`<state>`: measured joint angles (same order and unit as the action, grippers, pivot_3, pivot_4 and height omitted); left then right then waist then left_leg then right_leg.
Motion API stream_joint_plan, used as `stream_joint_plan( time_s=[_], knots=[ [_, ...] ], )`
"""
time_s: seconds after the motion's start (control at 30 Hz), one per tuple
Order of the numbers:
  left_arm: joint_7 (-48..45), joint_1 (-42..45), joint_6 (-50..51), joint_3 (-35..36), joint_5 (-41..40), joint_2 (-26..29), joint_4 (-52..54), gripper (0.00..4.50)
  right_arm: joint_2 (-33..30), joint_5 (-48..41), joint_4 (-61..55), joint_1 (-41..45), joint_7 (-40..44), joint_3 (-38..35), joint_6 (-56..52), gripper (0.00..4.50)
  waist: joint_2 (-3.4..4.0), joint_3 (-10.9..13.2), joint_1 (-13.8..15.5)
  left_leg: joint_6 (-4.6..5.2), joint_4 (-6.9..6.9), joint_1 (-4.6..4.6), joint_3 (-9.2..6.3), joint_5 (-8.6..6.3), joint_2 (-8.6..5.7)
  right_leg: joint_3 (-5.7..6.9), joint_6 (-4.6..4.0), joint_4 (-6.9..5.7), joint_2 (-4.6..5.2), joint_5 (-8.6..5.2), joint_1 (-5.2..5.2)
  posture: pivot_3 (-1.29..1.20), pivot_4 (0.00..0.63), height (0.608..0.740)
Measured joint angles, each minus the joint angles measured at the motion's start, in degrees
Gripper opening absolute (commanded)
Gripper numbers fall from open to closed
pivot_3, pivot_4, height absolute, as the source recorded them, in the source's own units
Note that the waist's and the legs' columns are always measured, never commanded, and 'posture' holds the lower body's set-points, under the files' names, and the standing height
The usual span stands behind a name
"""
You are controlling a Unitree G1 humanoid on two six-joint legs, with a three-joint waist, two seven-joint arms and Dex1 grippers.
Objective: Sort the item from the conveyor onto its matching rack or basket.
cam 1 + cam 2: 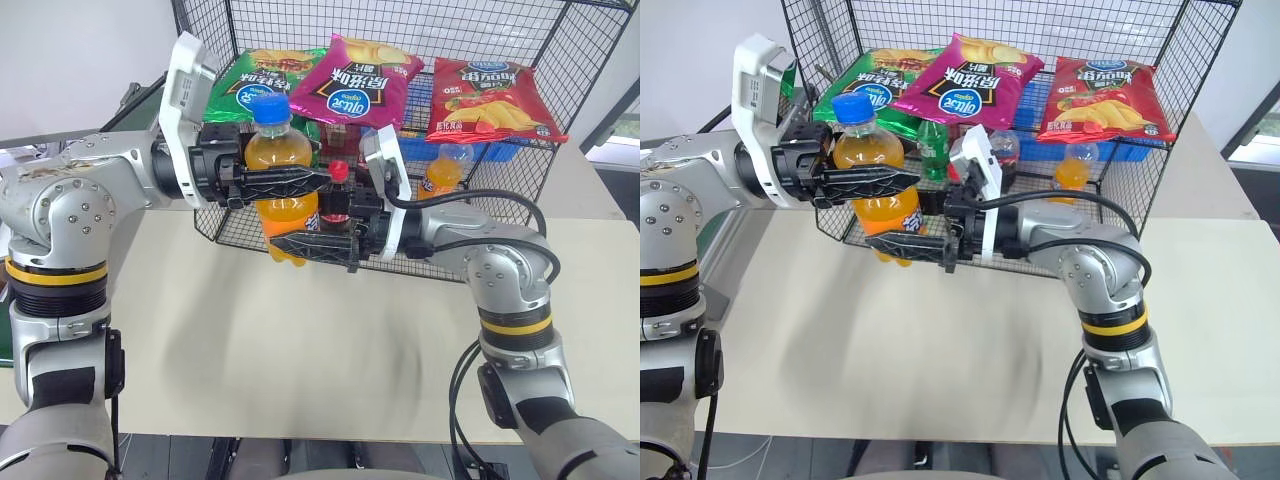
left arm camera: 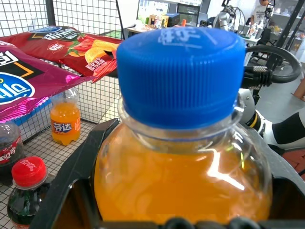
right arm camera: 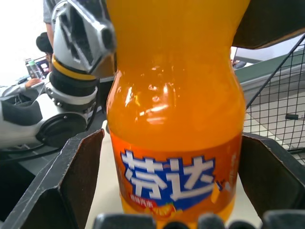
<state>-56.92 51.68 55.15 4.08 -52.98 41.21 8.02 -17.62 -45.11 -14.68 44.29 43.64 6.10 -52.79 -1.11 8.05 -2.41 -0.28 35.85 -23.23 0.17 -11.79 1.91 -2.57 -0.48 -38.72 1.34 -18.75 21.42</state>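
A pale beige table [image 1: 300, 340] spreads wide across the near ground, its surface plain and matte under soft, even light. Far left, a white wall [image 1: 70, 60] rises behind it. Over on the far right, a bright window or doorway [image 1: 622, 120] lets daylight in. Further back, through the left wrist view, there's a cluttered work area [image 2: 190, 14] with people and equipment, too distant to make out.
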Motion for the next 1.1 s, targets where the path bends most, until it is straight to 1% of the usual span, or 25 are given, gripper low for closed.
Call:
stream_joint_plan(
  time_s=[0.17,0.47,0.53,0.6,0.93,1.03,1.1],
  knots=[
    [-0.5,0.0,0.02,-0.01,0.14,-0.03,0.13,2.8,0.0,0.29,0.65,0.0,0.2,0.05,0.42,3.13,0.0,0.0,0.06,0.0,0.0,-0.01,-0.01,0.0,-0.01,0.0,0.0,0.0,0.01,0.0,0.0,0.0,0.15,0.74],
    [-0.92,0.0,0.02,-0.02,0.93,-0.09,0.13,2.8,0.23,1.18,1.44,-0.02,1.35,0.18,1.33,3.11,0.01,0.01,0.01,0.0,0.0,0.0,-0.01,0.0,-0.01,0.0,0.01,-0.01,0.0,0.0,0.0,0.0,0.15,0.74],
    [-1.33,0.0,0.04,-0.02,0.97,-0.04,0.13,3.82,0.16,1.38,1.46,-0.03,1.53,0.26,1.58,3.11,0.01,0.01,0.01,0.0,0.0,0.0,-0.01,0.0,-0.01,0.0,0.01,-0.01,0.01,0.0,0.0,0.0,0.15,0.74],
    [-2.15,0.0,0.14,0.25,0.83,0.44,0.13,4.5,0.05,1.63,1.45,-0.24,2.55,0.61,2.23,3.11,0.01,0.01,-0.06,0.0,0.0,0.0,-0.01,0.0,0.0,0.0,0.01,-0.01,-0.01,0.0,0.0,0.0,0.15,0.74],
    [-3.9,-1.1,0.84,1.84,0.42,4.39,0.17,4.5,-0.79,3.92,-0.22,-2.06,3.01,1.57,4.6,3.11,0.04,0.02,0.01,0.0,0.0,0.0,-0.02,0.0,0.0,0.01,0.02,-0.05,-0.01,-0.01,0.03,0.0,0.15,0.74],
    [-3.7,-3.14,2.86,3.7,-1.36,6.44,1.31,4.5,-3.4,4.37,-3.09,-4.41,2.29,1.09,4.79,3.11,0.04,0.03,0.0,0.0,0.0,-0.02,-0.04,0.0,0.01,0.01,0.03,-0.04,0.0,-0.02,0.03,0.0,0.15,0.74],
    [-2.56,-6.59,4.29,6.75,-3.08,8.22,3.96,4.5,-6.57,4.82,-6.2,-8.13,1.25,-1.1,4.97,3.11,0.04,0.03,0.11,0.0,-0.02,-0.02,-0.05,0.0,0.01,0.01,0.05,-0.03,0.05,-0.03,0.01,0.0,0.15,0.74]
  ],
)
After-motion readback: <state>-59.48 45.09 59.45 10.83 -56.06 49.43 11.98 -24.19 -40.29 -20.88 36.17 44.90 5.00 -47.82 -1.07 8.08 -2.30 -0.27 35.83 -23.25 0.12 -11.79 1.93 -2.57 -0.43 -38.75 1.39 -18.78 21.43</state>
